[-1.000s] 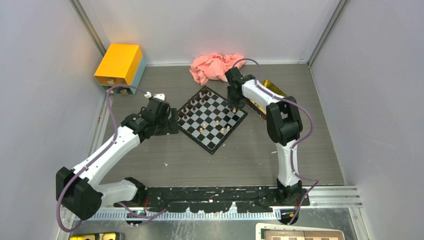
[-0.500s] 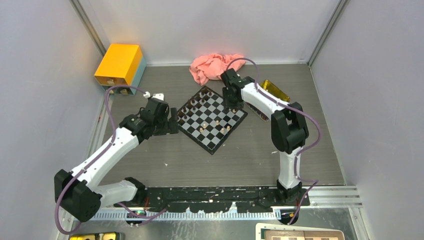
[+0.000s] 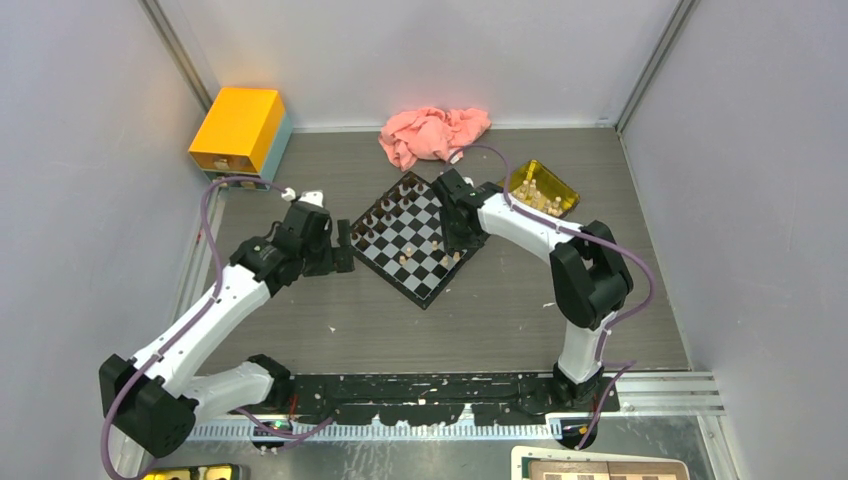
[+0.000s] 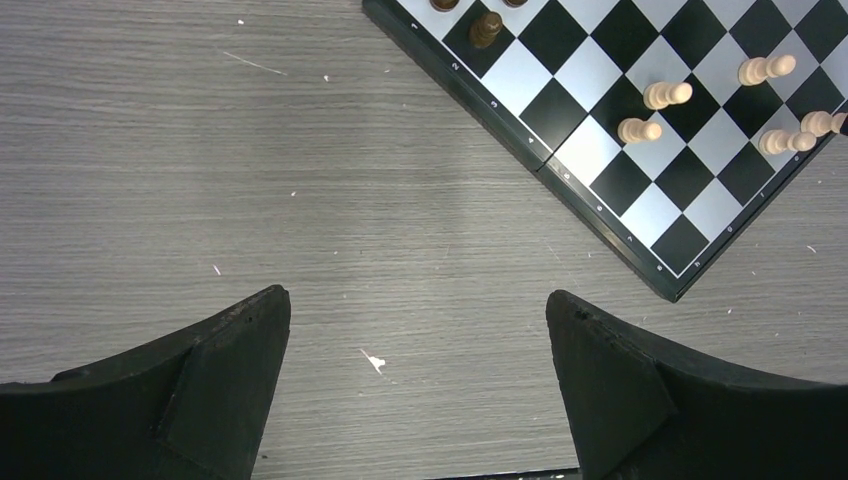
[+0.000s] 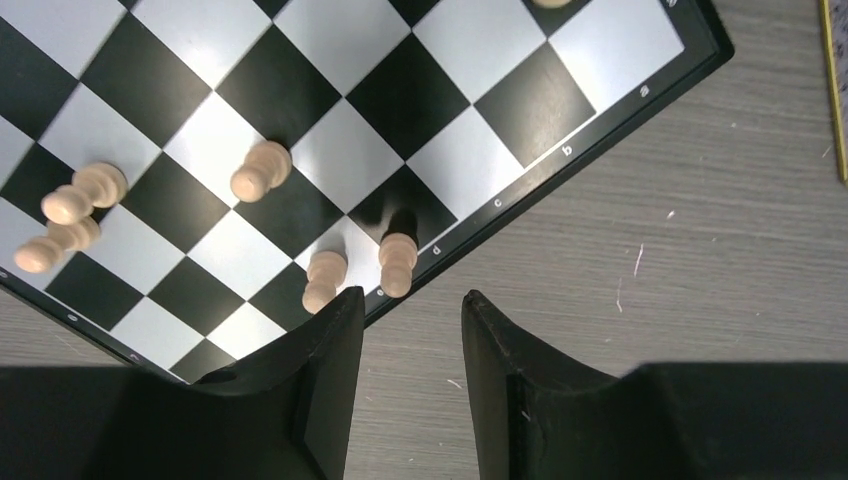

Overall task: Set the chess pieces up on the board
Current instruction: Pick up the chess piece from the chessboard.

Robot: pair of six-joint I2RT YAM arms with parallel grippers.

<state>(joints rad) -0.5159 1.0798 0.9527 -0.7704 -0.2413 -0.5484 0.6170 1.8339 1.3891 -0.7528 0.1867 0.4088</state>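
Observation:
The black-and-grey board (image 3: 416,272) lies turned like a diamond at mid-table. Dark pieces (image 3: 386,205) stand along its far-left edge, and pale pieces (image 3: 405,256) are scattered on its near-right half. My right gripper (image 3: 463,238) hangs over the board's right edge, open a little and empty. In the right wrist view (image 5: 410,312) two pale pieces (image 5: 397,263) stand just ahead of its fingertips on the board (image 5: 420,90). My left gripper (image 3: 345,248) is wide open and empty over bare table (image 4: 418,310), left of the board (image 4: 600,50). There, pale pieces (image 4: 667,95) and a dark piece (image 4: 487,28) show.
A yellow see-through tray (image 3: 556,183) holding more pale pieces sits right of the board. A pink cloth (image 3: 432,135) lies behind the board. A yellow box (image 3: 240,125) stands at the back left. Grey walls close in on both sides.
My right gripper has moved from the board's far-right corner toward me along the right edge, uncovering the yellow tray. My left arm has shifted slightly.

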